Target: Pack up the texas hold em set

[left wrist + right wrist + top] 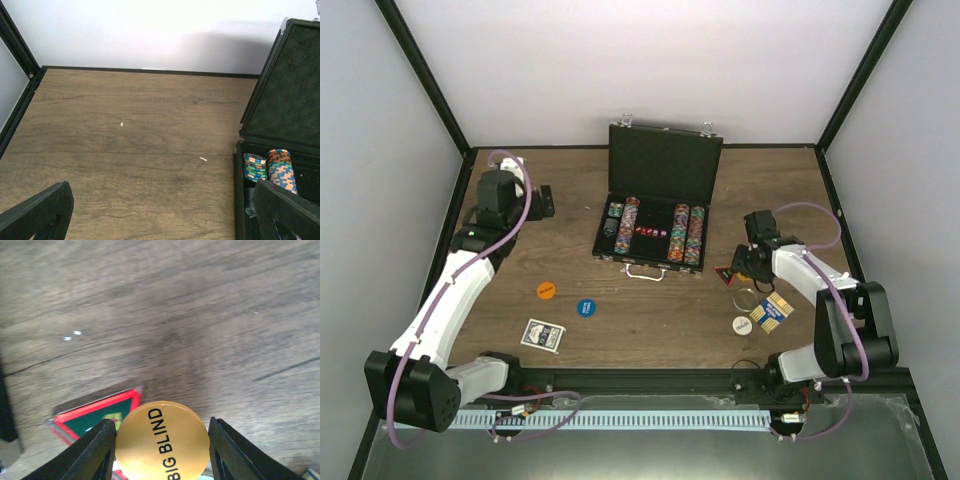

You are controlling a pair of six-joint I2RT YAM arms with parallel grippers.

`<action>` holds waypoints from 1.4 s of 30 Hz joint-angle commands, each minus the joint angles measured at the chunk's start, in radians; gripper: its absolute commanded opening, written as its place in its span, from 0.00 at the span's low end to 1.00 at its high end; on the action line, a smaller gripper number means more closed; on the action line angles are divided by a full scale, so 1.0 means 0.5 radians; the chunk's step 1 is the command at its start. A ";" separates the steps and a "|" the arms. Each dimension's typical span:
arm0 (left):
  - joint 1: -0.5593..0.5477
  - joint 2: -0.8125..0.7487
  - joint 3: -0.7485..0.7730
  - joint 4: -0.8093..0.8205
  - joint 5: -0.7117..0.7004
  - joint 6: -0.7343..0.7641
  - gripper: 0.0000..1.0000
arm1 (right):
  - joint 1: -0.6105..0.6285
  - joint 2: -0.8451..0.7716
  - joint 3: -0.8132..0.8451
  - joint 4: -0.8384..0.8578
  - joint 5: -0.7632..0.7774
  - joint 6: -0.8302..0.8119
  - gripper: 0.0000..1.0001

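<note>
The black case [663, 160] stands open at the back middle, with rows of multicoloured chips [655, 230] in its tray. A yellow "BIG BLIND" disc [162, 440] sits between my right gripper's [162, 445] fingers, both touching its rim, over a corner of the dark red-edged triangle [95, 415]. In the top view the right gripper [740, 275] is right of the case, with a pale yellow disc [747, 297] at its tips. My left gripper [545, 200] is open and empty left of the case [280, 130]. The black-and-white deck [542, 335], orange disc [547, 291] and blue disc [585, 307] lie front left.
A white disc [742, 324] and a yellow-and-blue card box [772, 310] lie near my right arm. The case's silver handle [645, 270] faces the front. Black frame posts and white walls enclose the wooden table [650, 320].
</note>
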State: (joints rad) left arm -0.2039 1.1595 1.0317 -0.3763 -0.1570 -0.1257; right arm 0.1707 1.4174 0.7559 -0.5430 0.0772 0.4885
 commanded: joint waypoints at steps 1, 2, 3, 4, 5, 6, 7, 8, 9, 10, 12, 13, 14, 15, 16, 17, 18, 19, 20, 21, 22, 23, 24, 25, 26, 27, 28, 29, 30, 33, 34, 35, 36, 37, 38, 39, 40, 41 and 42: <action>-0.013 -0.054 -0.020 0.050 -0.022 0.009 1.00 | 0.084 -0.085 0.131 0.005 -0.147 -0.010 0.50; -0.013 -0.053 -0.020 0.050 -0.019 0.012 1.00 | 0.129 -0.093 0.160 0.000 -0.163 0.001 0.50; -0.011 -0.055 -0.020 0.052 -0.018 0.011 1.00 | 0.176 -0.097 0.192 0.002 -0.173 0.013 0.50; -0.012 -0.053 -0.020 0.053 -0.015 0.012 1.00 | 0.224 -0.097 0.224 0.011 -0.185 0.031 0.50; -0.012 -0.050 -0.022 0.053 -0.009 0.012 1.00 | 0.272 -0.088 0.257 0.029 -0.214 0.045 0.50; -0.012 -0.049 -0.021 0.053 -0.007 0.015 1.00 | 0.313 -0.071 0.289 0.055 -0.248 0.058 0.50; -0.012 -0.048 -0.023 0.053 -0.003 0.015 1.00 | 0.373 -0.048 0.333 0.075 -0.267 0.073 0.50; -0.013 -0.049 -0.022 0.053 -0.001 0.015 1.00 | 0.417 -0.014 0.374 0.086 -0.266 0.084 0.50; -0.013 -0.050 -0.023 0.053 -0.002 0.015 1.00 | 0.468 0.023 0.414 0.096 -0.246 0.090 0.50; -0.013 -0.052 -0.026 0.055 -0.003 0.016 1.00 | 0.516 0.068 0.462 0.107 -0.227 0.091 0.50; -0.013 -0.056 -0.028 0.056 -0.004 0.018 1.00 | 0.605 0.172 0.550 0.144 -0.207 0.085 0.50; -0.013 -0.057 -0.029 0.059 -0.005 0.018 1.00 | 0.645 0.234 0.602 0.158 -0.203 0.079 0.50; -0.013 -0.057 -0.030 0.059 -0.004 0.019 1.00 | 0.679 0.301 0.659 0.166 -0.193 0.076 0.50; -0.013 -0.057 -0.029 0.059 -0.005 0.020 1.00 | 0.718 0.370 0.715 0.170 -0.179 0.074 0.50; -0.013 -0.055 -0.030 0.059 -0.006 0.020 1.00 | 0.755 0.436 0.774 0.174 -0.162 0.068 0.50; -0.013 -0.056 -0.032 0.059 -0.012 0.021 1.00 | 0.789 0.503 0.829 0.182 -0.152 0.063 0.50; -0.012 -0.055 -0.034 0.059 -0.016 0.021 1.00 | 0.825 0.564 0.886 0.189 -0.141 0.056 0.50; -0.011 -0.057 -0.033 0.059 -0.020 0.022 1.00 | 0.856 0.647 0.936 0.197 -0.130 0.041 0.50; -0.012 -0.058 -0.033 0.059 -0.018 0.022 1.00 | 0.879 0.708 0.981 0.208 -0.125 0.033 0.50; -0.012 -0.059 -0.033 0.059 -0.018 0.021 1.00 | 0.896 0.766 1.026 0.214 -0.119 0.026 0.50; -0.013 -0.058 -0.034 0.062 -0.017 0.021 1.00 | 0.912 0.818 1.066 0.215 -0.118 0.021 0.50; -0.013 -0.060 -0.033 0.062 -0.014 0.021 1.00 | 0.922 0.871 1.100 0.215 -0.113 0.020 0.50; -0.012 -0.061 -0.033 0.062 -0.012 0.021 1.00 | 0.929 0.913 1.131 0.215 -0.111 0.019 0.50; -0.012 -0.061 -0.034 0.062 -0.012 0.022 1.00 | 0.936 0.952 1.159 0.215 -0.107 0.018 0.50; -0.013 -0.061 -0.035 0.062 -0.014 0.021 1.00 | 0.942 0.984 1.179 0.215 -0.102 0.014 0.50; -0.013 -0.061 -0.034 0.064 -0.013 0.021 1.00 | 0.946 1.014 1.197 0.216 -0.093 0.012 0.50; -0.013 -0.058 -0.033 0.063 -0.013 0.021 1.00 | 0.950 1.039 1.210 0.215 -0.076 0.009 0.50; -0.013 -0.058 -0.034 0.062 -0.012 0.021 1.00 | 0.955 1.058 1.221 0.215 -0.068 0.008 0.50; -0.013 -0.059 -0.035 0.062 -0.014 0.021 1.00 | 0.956 1.075 1.225 0.218 -0.058 0.008 0.50; -0.013 -0.058 -0.033 0.062 -0.010 0.021 1.00 | 0.965 1.122 1.246 0.207 -0.004 0.002 0.50; -0.013 -0.057 -0.034 0.062 -0.013 0.023 1.00 | 0.968 1.136 1.256 0.201 0.013 -0.001 0.50; -0.013 -0.056 -0.034 0.062 -0.014 0.024 1.00 | 0.968 1.144 1.265 0.195 0.027 -0.001 0.50; -0.013 -0.056 -0.033 0.062 -0.017 0.026 1.00 | 0.970 1.155 1.273 0.192 0.041 -0.001 0.50; -0.013 -0.055 -0.032 0.060 -0.017 0.024 1.00 | 0.971 1.164 1.283 0.188 0.055 0.000 0.50; -0.013 -0.053 -0.032 0.059 -0.017 0.027 1.00 | 0.972 1.172 1.289 0.183 0.074 -0.001 0.50; -0.013 -0.052 -0.034 0.059 -0.016 0.027 1.00 | 0.972 1.180 1.295 0.182 0.080 0.001 0.50; -0.013 -0.052 -0.034 0.060 -0.017 0.027 1.00 | 0.972 1.185 1.300 0.184 0.088 -0.003 0.50; -0.012 -0.049 -0.035 0.060 -0.017 0.027 1.00 | 0.972 1.194 1.310 0.178 0.093 -0.003 0.50; -0.012 -0.049 -0.034 0.059 -0.016 0.028 1.00 | 0.972 1.204 1.318 0.171 0.096 -0.004 0.50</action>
State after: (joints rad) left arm -0.2039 1.1481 1.0245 -0.3679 -0.1566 -0.1230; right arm 0.6514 1.9919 1.3647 -0.4477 0.0734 0.4980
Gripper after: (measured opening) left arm 0.998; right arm 0.503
